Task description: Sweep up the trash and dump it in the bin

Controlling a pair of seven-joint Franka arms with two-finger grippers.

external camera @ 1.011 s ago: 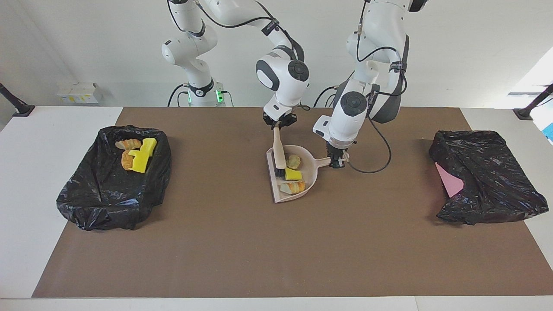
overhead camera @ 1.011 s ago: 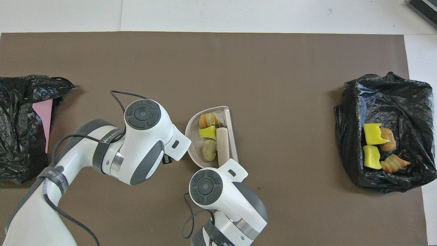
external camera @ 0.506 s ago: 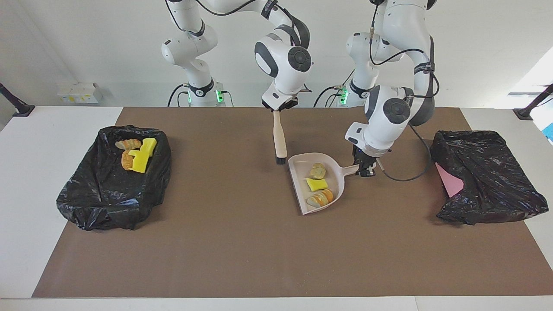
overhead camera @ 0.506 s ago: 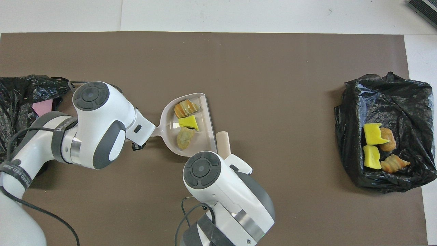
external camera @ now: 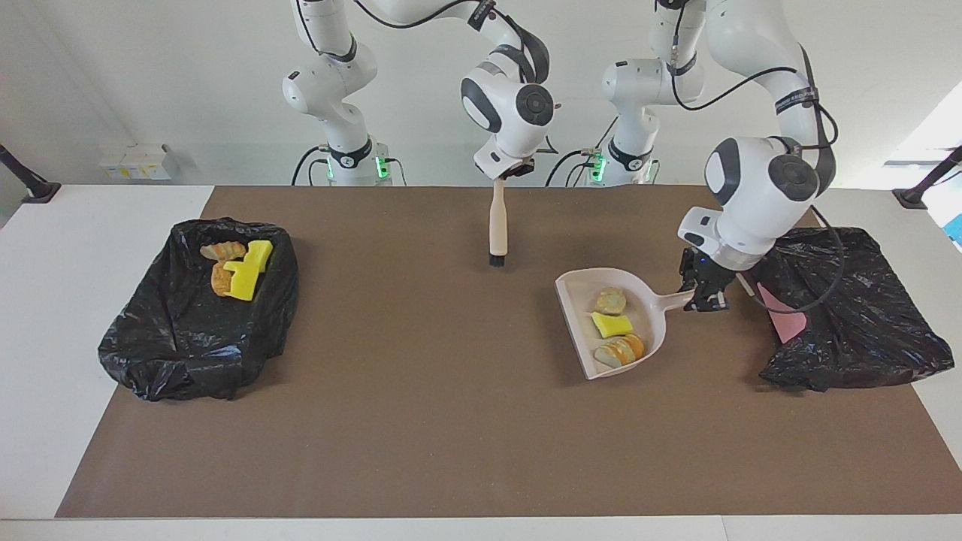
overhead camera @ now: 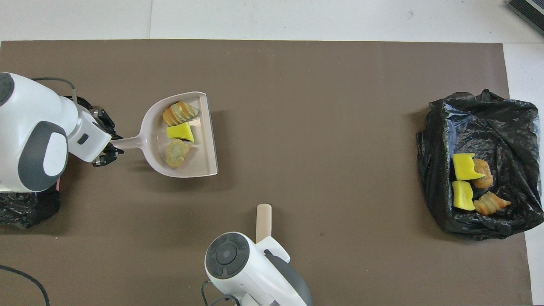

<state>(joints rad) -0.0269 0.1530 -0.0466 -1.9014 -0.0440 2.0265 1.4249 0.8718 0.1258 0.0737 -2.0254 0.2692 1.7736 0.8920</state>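
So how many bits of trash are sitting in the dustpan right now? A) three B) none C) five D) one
A: the dustpan, held by its handle in the left pincer, carries three bits: a pale lump, a yellow sponge chunk and an orange-brown lump.
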